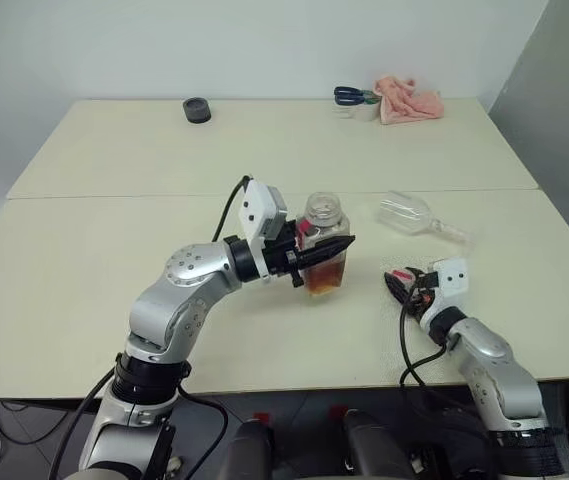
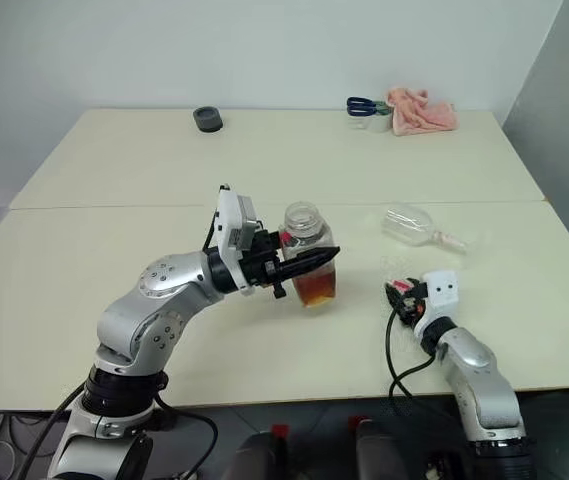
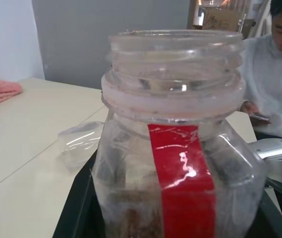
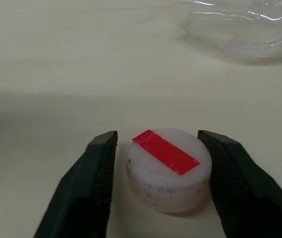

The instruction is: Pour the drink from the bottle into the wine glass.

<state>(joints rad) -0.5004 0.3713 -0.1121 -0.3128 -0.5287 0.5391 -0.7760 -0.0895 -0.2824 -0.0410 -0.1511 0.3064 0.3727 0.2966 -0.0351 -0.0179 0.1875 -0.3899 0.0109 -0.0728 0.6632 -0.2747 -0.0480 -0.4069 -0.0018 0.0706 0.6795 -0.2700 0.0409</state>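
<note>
Left tool (image 1: 326,250): clamped on the uncapped bottle (image 1: 324,235), held upright above the table (image 1: 114,250), amber drink (image 1: 325,278) in its lower part. Right tool (image 4: 156,163): fingers apart, the white cap (image 4: 168,168) resting on the table between them. Wine glass (image 1: 412,214): lying on its side just beyond the right tool.

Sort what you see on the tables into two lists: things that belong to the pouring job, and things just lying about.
Job:
bottle, uncapped, held upright by the left gripper
drink inside it
wine glass, lying on its side
cap, on the table between the right gripper's open fingers

Lying about:
pink cloth
scissors
small dark round object
</note>
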